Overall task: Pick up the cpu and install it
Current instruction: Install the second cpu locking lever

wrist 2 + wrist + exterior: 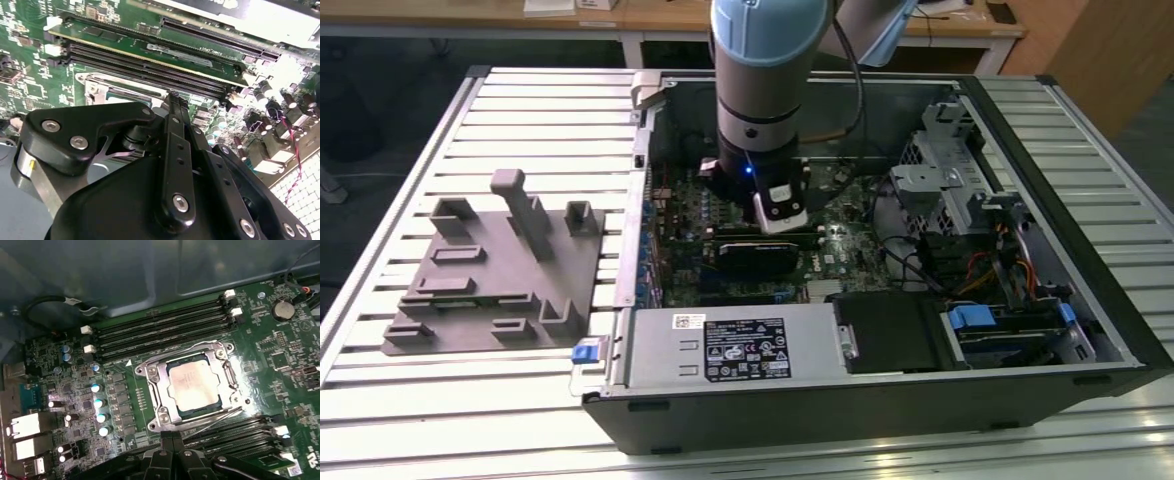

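The cpu (192,385), a pale silver square chip, lies flat inside the metal socket frame (156,386) on the green motherboard in the first wrist view. My gripper (172,439) hovers just beside the socket's edge, its two dark fingers pressed together with nothing between them. The second wrist view shows the same shut fingertips (175,100) over the socket frame (112,89). Seen from the exterior view, the gripper (778,222) reaches down into the open computer case (1067,330), above the board's middle.
Black memory slots (160,330) run along both sides of the socket. A dark expansion card (754,255) and drive cages (947,170) crowd the case. A power supply (734,345) lies along its near wall. A grey tray with upright blocks (494,270) rests on the slatted table at the exterior view's left.
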Motion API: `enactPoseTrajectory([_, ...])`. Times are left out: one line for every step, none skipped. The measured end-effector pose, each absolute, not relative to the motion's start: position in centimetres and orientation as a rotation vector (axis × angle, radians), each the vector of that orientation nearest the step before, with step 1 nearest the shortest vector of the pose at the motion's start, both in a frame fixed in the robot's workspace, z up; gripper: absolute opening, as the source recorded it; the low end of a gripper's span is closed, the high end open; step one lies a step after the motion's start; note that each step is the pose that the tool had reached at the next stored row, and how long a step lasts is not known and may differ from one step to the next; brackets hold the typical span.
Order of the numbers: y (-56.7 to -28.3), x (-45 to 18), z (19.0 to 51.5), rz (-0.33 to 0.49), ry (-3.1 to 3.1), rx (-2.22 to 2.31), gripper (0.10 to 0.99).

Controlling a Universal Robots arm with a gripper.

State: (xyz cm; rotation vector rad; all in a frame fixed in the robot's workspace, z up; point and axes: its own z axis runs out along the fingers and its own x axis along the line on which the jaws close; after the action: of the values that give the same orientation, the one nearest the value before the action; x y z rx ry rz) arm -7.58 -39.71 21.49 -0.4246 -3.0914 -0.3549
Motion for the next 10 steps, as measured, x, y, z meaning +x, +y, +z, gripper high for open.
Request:
enactPoseTrajectory([-39.8,-7.66,21.41,-0.365,-3.089,-0.423,0.106])
enactPoseTrajectory([-39.88,-7.72,21.31,-0.374,-3.088,-0.421,0.106])
enactPoseTrajectory([-39.97,-7.73,21.21,-0.383,-3.086,-0.418,0.106])
enactPoseTrajectory([-40.01,-7.73,21.13,-0.388,-3.085,-0.414,0.106])
enactPoseTrajectory([-40.0,-7.73,21.06,-0.392,-3.085,-0.406,0.106])
enactPoseTrajectory([-40.0,-7.73,21.01,-0.394,-3.085,-0.394,0.106])
enactPoseTrajectory([-40.0,-7.73,20.95,-0.396,-3.085,-0.376,0.106])
enactPoseTrajectory([-40.01,-7.73,20.91,-0.397,-3.086,-0.354,0.106])
enactPoseTrajectory([-40.01,-7.73,20.86,-0.397,-3.086,-0.332,0.106])
enactPoseTrajectory([-40.01,-7.73,20.8,-0.397,-3.087,-0.31,0.106])
